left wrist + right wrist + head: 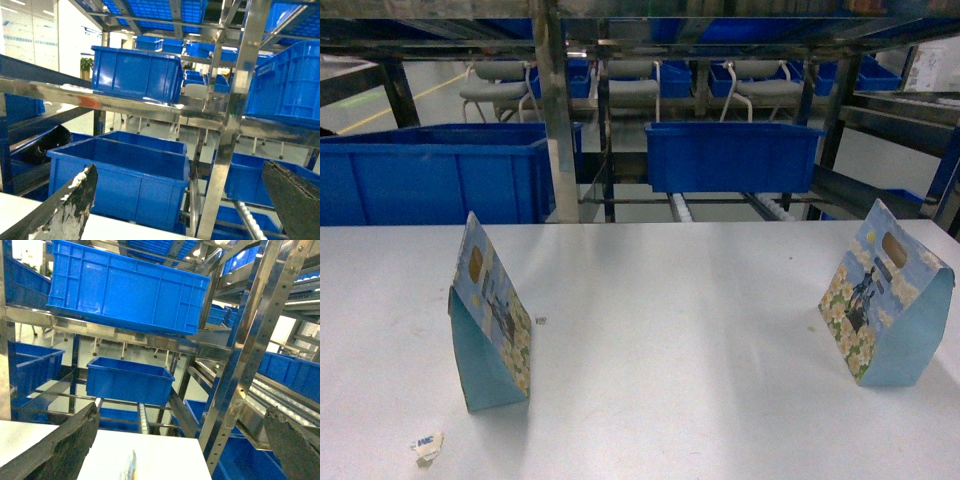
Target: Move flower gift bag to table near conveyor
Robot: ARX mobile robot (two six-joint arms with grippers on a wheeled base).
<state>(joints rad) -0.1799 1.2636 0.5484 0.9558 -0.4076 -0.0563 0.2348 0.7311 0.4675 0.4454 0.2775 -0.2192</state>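
on the white table, one flower gift bag stands upright at the left and a second flower gift bag at the right, well apart. neither is held: the left gripper and right gripper are both spread wide and empty, facing the conveyor (neither shows in the head view). behind the table's far edge sit a blue bin at the left and another blue bin right of centre, contents not visible.

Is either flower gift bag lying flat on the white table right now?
No. In the head view the left gift bag and the right gift bag both stand upright on the table.
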